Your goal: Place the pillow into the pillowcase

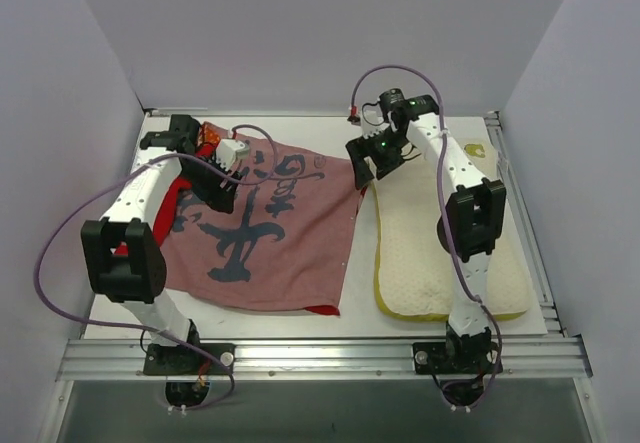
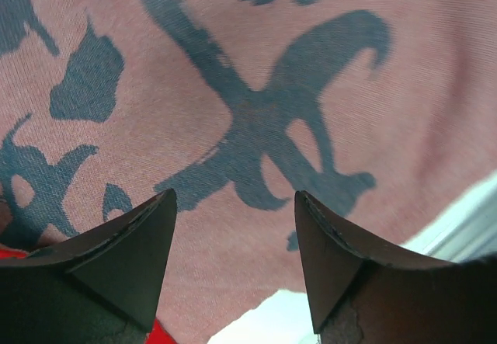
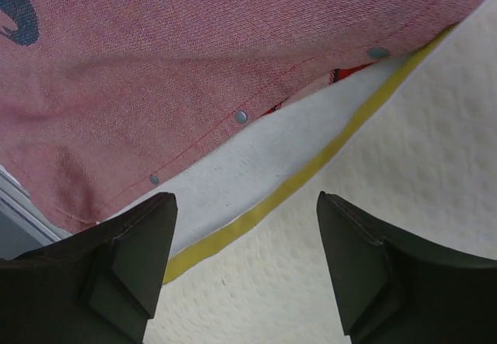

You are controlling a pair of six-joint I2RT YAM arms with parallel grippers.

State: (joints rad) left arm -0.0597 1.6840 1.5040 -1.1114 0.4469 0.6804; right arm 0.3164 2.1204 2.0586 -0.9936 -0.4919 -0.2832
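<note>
We are seeing the pillowcase (image 1: 260, 228) lying dull-pink side up on the white surface (image 1: 355, 293), with the pillow (image 1: 420, 263) lying just right of it. Our left claw (image 2: 233, 196) is hanging wide open over the pillowcase. Our right claw (image 3: 247, 198) is gaping empty above its snap-studded right edge.

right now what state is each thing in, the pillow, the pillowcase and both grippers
pillowcase: spread flat on the table, dull pink side up, no pillow in it
pillow: lying flat beside the pillowcase, fully outside it
left gripper: open, empty, over the pillowcase
right gripper: open, empty, over the pillow's yellow-banded edge next to the pillowcase
</note>
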